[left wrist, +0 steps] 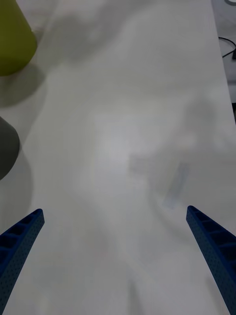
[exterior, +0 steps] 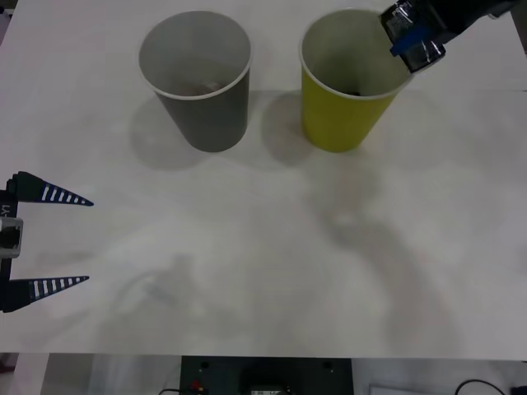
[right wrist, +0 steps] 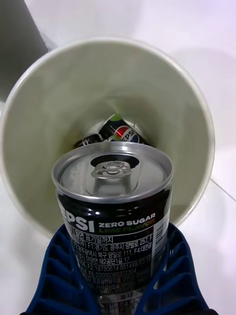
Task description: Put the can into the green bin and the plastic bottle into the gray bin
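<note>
My right tool (right wrist: 118, 275) holds the can (right wrist: 115, 211) tight between its two blue fingers, up in the air over the far right side of the green bin (exterior: 346, 115). From my wrist I look straight down into the bin, and the can hangs over the near part of the opening, close to the white rim. I see another can (right wrist: 120, 134) lying at the bottom already. What could go wrong? If I let go while the can is this close to the rim, I think it could hit the edge, bounce out and roll away on the bench (exterior: 272, 263). It could also tip the bin, because the bin looks light and tall. If I go lower without moving in, my fingers may bump the rim and push the bin over. There is more room toward the middle of the opening, so that is the safer spot. The gray bin (exterior: 202, 90) stands just beside the green one, near but not touching, so a tipped bin could knock it. My left tool (exterior: 49, 239) waits wide open and empty at the left edge of the bench, well apart from both bins, with lots of bare bench around it.
</note>
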Motion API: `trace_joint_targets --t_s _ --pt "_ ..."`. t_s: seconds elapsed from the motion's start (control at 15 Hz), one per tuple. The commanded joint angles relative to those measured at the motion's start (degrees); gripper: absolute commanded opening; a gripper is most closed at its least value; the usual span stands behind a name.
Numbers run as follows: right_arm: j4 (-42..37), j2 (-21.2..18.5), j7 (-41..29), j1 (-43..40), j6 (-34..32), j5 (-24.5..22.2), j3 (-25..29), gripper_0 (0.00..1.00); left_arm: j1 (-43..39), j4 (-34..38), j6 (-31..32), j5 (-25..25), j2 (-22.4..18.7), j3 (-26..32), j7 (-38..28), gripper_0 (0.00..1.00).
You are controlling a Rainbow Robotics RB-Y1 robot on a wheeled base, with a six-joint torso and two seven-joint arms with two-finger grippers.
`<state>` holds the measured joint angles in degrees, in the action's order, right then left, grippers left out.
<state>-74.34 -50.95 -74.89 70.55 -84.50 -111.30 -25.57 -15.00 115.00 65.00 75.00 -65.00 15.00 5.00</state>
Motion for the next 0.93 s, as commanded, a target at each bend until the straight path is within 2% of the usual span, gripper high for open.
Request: trace_joint_targets --t_s 0.07,0.27,0.33,0.4,0.47,0.53,0.6,0.8,0.93 --pt "5.4 5.2 0.0 3.1 0.0 -5.2 -0.1 0.0 0.0 0.0 0.0 0.0 0.0 0.0 0.0 1.0" --pt "7.5 8.9 0.0 4.7 0.0 -9.7 -0.8 0.02 0.0 0.0 0.0 0.0 0.0 0.0 0.0 1.0" --pt "7.5 9.5 0.0 4.9 0.0 -10.8 -1.1 0.1 0.0 0.0 0.0 0.0 0.0 0.0 0.0 1.0" --pt "7.5 9.6 0.1 4.9 0.0 -11.2 -1.2 0.28 0.0 0.0 0.0 0.0 0.0 0.0 0.0 1.0" --pt "7.5 9.6 0.1 4.9 0.0 -11.0 -1.1 0.53 0.0 0.0 0.0 0.0 0.0 0.0 0.0 1.0" --pt "7.5 9.7 0.7 4.9 0.0 -11.0 -1.2 0.85 0.0 0.0 0.0 0.0 0.0 0.0 0.0 1.0" --pt "7.5 9.7 1.6 5.0 0.0 -10.9 -1.1 1.0 0.0 0.0 0.0 0.0 0.0 0.0 0.0 1.0" --pt "7.4 8.9 2.7 4.9 0.0 -9.6 -1.0 1.0 0.0 0.0 0.0 0.0 0.0 0.0 0.0 1.0" --pt "6.2 6.2 4.1 4.9 -2.0 -5.9 0.3 1.0 0.0 0.0 0.0 0.0 0.0 0.0 0.0 1.0"
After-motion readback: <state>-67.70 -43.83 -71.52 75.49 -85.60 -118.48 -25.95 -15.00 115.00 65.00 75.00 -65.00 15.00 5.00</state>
